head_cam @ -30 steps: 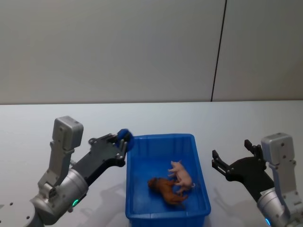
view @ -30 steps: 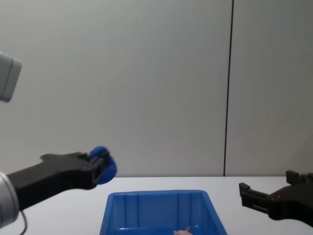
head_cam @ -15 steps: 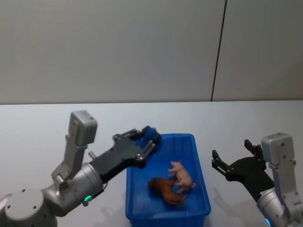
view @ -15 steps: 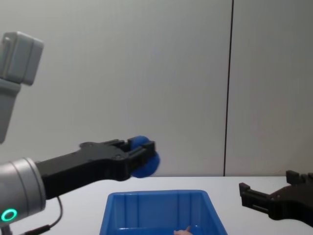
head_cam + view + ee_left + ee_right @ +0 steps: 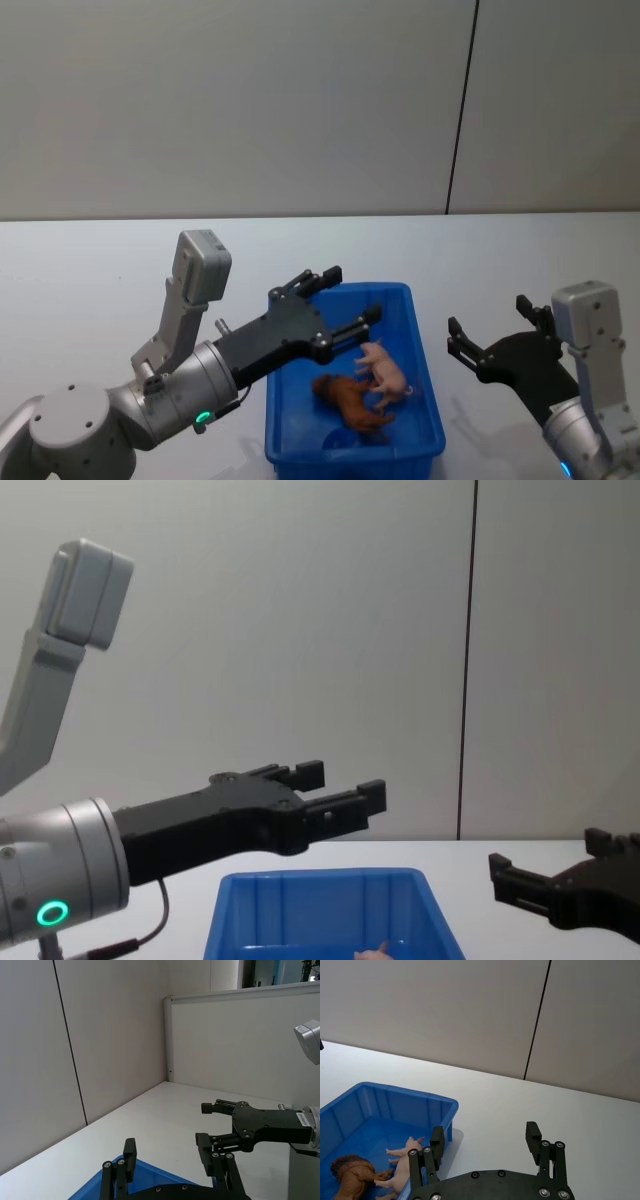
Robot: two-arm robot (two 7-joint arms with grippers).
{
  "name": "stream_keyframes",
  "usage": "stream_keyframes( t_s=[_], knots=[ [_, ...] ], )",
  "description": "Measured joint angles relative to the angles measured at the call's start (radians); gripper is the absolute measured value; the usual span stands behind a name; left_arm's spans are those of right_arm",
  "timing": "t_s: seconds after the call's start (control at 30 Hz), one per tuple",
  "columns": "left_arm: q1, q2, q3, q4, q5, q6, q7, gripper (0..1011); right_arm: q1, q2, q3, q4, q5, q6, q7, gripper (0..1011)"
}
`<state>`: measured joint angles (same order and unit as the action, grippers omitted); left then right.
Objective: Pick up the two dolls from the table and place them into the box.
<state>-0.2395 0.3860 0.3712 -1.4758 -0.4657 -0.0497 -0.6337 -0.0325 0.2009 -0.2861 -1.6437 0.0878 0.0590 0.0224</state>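
Both dolls lie inside the blue box: the reddish-brown doll on the floor, the pale pink doll beside it, touching. The right wrist view also has the box, pink doll and brown doll. My left gripper hangs open above the box's far left part, nothing between its fingers. My right gripper stands open over the table, right of the box.
A faint rounded blue lump rests on the box floor near its front wall. The white tabletop extends behind and to both sides of the box. A grey wall with a dark vertical seam closes the back.
My left gripper swung right over the box and opened; the blue rounded thing it held is no longer between its fingers. The right arm and both dolls stayed still.
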Motion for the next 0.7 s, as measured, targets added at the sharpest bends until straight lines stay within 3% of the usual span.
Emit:
stream_keyframes(
  t_s=[0.3,0.7],
  knots=[
    [-0.01,-0.007,0.004,0.006,0.001,0.009,-0.024,999,0.0,0.0,0.0,0.0,0.0,0.0,0.0,1001],
    [-0.015,-0.01,0.006,0.01,0.003,0.014,-0.038,1001,0.0,0.0,0.0,0.0,0.0,0.0,0.0,1001]
  ],
)
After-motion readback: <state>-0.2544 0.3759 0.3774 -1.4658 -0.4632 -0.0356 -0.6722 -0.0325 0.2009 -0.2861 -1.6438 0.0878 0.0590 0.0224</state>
